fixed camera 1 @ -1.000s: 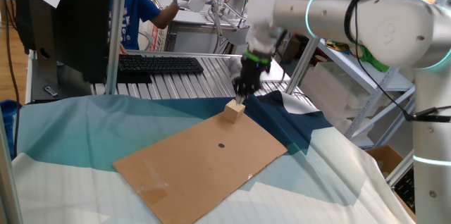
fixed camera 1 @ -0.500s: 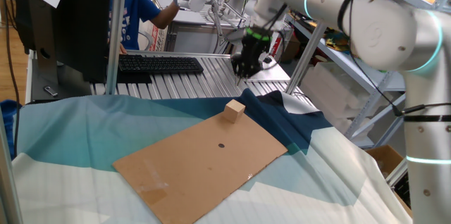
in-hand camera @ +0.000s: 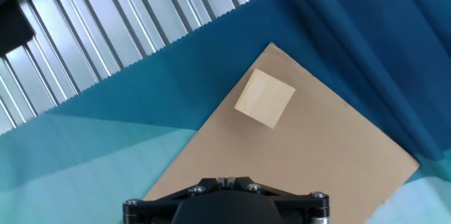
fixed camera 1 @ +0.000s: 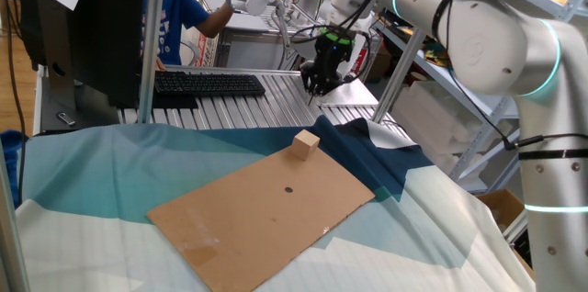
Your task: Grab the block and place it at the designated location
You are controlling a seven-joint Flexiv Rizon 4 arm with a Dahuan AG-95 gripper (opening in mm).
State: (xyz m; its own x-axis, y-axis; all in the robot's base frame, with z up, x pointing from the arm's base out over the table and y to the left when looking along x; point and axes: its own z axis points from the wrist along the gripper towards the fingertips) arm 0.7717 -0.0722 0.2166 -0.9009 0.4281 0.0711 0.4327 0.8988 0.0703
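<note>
A robot arm holds its tool (fixed camera 1: pixel 314 83) in the air, above the work area. One second ago the tool was low, right at the block; half a second ago it had lifted clear; now it is higher again, well apart from the block. Whether its fingers are open or closed cannot be told: the fixed view shows them as a small dark shape, and the hand view shows only the base of the tool at the bottom edge.

The small wooden block (fixed camera 1: pixel 306 143) (in-hand camera: pixel 265 97) rests alone on the far corner of a brown cardboard sheet (fixed camera 1: pixel 266 219) (in-hand camera: pixel 303 175), in the same spot as in both earlier pictures. The sheet lies on a light blue cloth (fixed camera 1: pixel 101 159) (in-hand camera: pixel 120 125), and a small dark dot (fixed camera 1: pixel 288 190) marks its middle.
</note>
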